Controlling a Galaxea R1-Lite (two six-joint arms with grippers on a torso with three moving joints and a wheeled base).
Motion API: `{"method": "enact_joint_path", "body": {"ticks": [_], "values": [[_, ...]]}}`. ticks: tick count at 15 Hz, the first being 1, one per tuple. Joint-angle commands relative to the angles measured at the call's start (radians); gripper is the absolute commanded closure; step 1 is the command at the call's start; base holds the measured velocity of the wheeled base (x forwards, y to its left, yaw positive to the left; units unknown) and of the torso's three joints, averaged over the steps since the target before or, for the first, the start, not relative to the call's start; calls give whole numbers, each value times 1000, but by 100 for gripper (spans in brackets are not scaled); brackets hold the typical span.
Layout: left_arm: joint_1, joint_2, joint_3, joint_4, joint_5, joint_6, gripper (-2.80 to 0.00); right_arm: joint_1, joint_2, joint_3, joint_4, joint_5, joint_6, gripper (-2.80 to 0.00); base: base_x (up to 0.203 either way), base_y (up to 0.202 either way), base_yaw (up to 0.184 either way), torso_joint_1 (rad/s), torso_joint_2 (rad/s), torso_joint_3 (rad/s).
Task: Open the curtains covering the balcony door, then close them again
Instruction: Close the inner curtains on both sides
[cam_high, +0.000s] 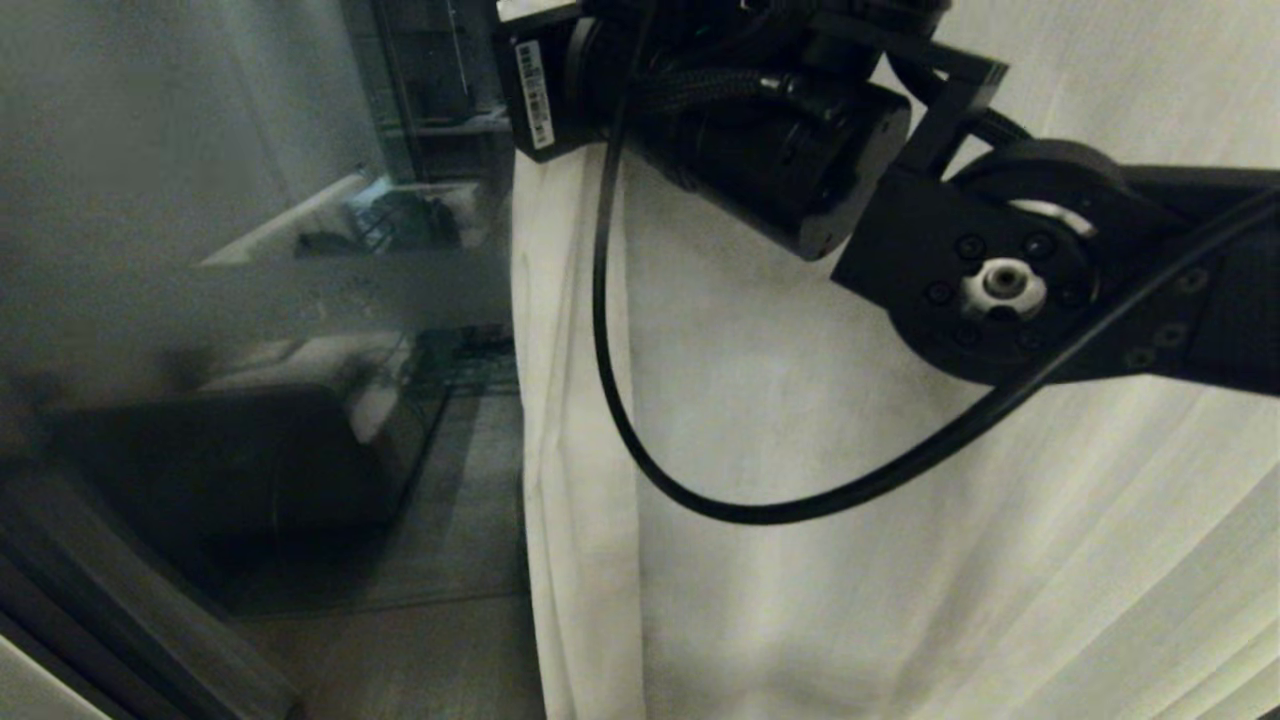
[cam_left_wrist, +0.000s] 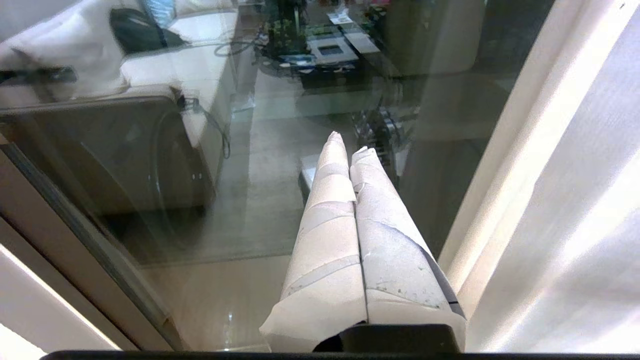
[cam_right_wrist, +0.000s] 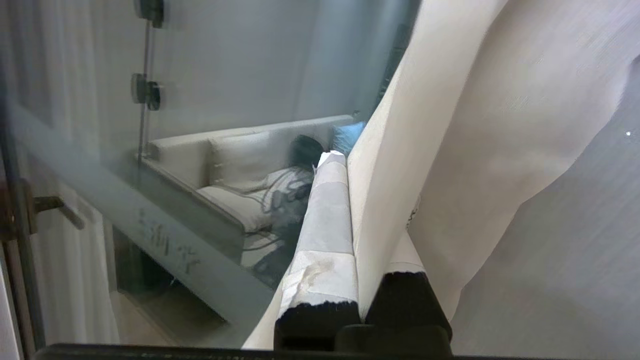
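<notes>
1. Right now the right gripper (cam_right_wrist: 357, 235) is pinching the hemmed edge of the curtains (cam_high: 900, 560), the fabric caught between its taped fingers (cam_right_wrist: 325, 220), up near the top of the head view
2. Beside that edge the balcony door (cam_high: 250, 330) stands uncovered, its glass reflecting a sofa (cam_right_wrist: 235, 175), with its frosted band (cam_right_wrist: 150, 225) and small handle (cam_right_wrist: 55, 207) showing in the right wrist view
3. Meanwhile the left gripper (cam_left_wrist: 350, 170) is pressed together on nothing, pointing at the glass near the floor (cam_left_wrist: 220, 295); it looks parked
4. Whether this pull belongs to opening or closing cannot be told from here
5. To do it well, I would keep the pinch firm on the hem, not the loose pleats, so the cloth does not slip out
6. Draw sideways along the glass, level and slow, letting the panel slide instead of tugging it downward
7. Mind the black cable (cam_high: 640, 440) hanging across the fabric; it could snag a fold
</notes>
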Motion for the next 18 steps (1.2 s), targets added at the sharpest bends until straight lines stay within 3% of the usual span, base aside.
{"method": "enact_joint_path", "body": {"ticks": [1,4,18], "values": [[0,0,0,0,1,0,0,6,8,1,-3,-12,-5,0,0,0,0,0,0,0],[0,0,0,0,1,0,0,1,-9,4,-2,-55,-4,0,0,0,0,0,0,0],[0,0,0,0,1,0,0,27,-7,16,-51,-96,-24,0,0,0,0,0,0,0]]}}
